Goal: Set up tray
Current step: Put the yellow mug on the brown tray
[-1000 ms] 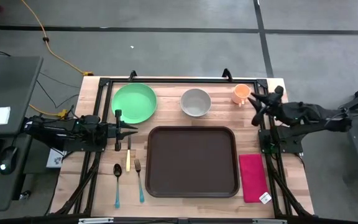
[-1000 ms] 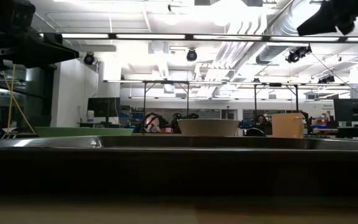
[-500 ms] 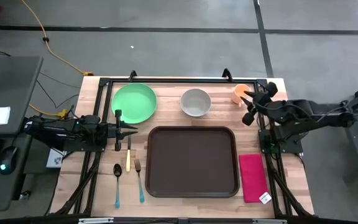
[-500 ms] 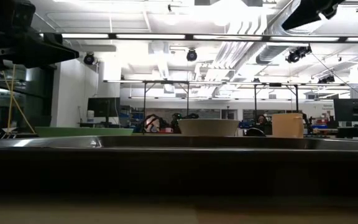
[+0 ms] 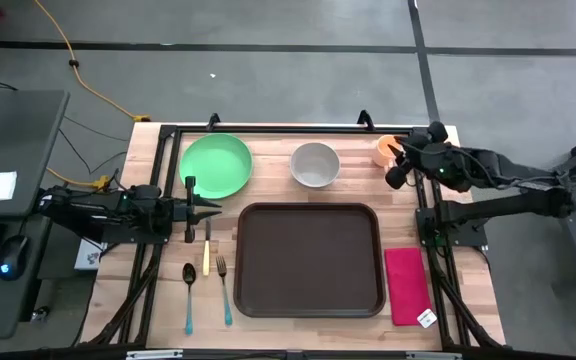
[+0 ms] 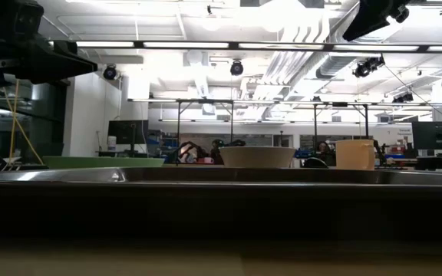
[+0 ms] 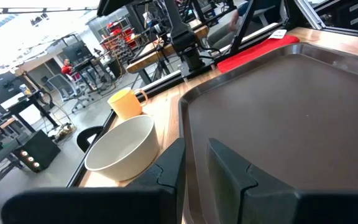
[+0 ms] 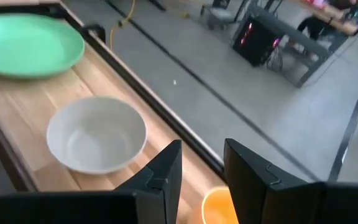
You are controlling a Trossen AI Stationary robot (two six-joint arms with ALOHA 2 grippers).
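The dark-brown tray (image 5: 308,260) lies flat on the middle of the wooden table, nothing on it; the left wrist view shows it too (image 7: 278,112). My right gripper (image 5: 395,165) hovers open, high above the orange cup (image 5: 384,150) near the far right corner; the cup's rim shows below its fingers (image 8: 219,205). My left gripper (image 5: 216,208) waits at the tray's left side, fingers nearly together, just short of the rim. Both touch nothing.
A green plate (image 5: 216,165) and a pale bowl (image 5: 315,164) stand beyond the tray's far edge. A red-pink napkin (image 5: 406,285) lies right of the tray. A spoon (image 5: 189,295), knife (image 5: 206,255) and fork (image 5: 224,290) lie to its left.
My right gripper has swung toward the table's far edge and a little left, rising, and now stands over the orange cup; it has stayed open. Nothing on the table has moved.
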